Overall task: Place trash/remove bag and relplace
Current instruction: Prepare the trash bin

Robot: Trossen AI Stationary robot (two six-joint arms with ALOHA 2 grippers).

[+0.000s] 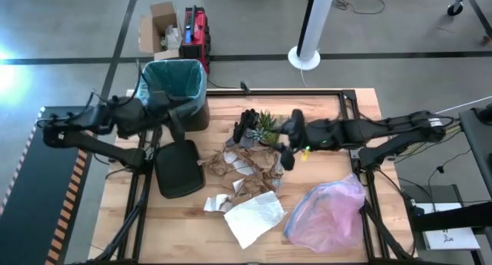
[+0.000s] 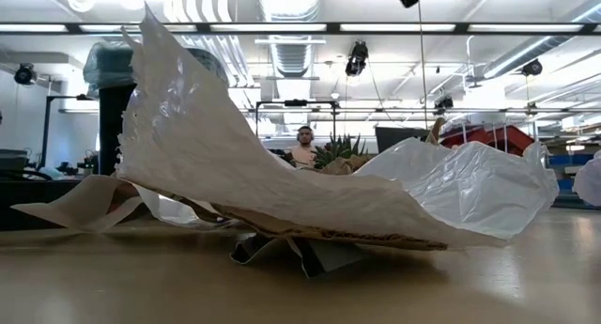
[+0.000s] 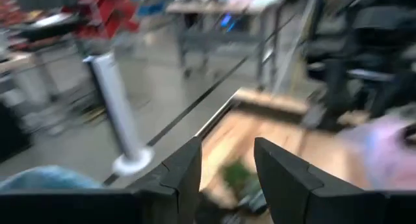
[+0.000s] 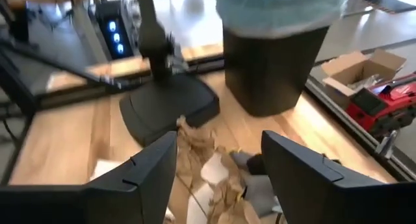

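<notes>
Table (image 1: pixel 323 242): I saw pale wood carrying everything.
Bin (image 1: pixel 175 96): stood at the far left corner, the bag (image 1: pixel 173 74) lining it.
Lid (image 1: pixel 178 168): lay flat beside the bin.
Trash (image 1: pixel 250 173): brown and white paper lay mid-table.
Right gripper (image 1: pixel 286 156): hung above the trash, fingers apart, empty.
Left gripper (image 1: pixel 178 125): sat near the bin, fingers parted, holding nothing.

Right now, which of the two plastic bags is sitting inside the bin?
The light blue-teal plastic liner lines the dark bin; the pinkish-lilac plastic bag lies loose on the wooden table.
</notes>
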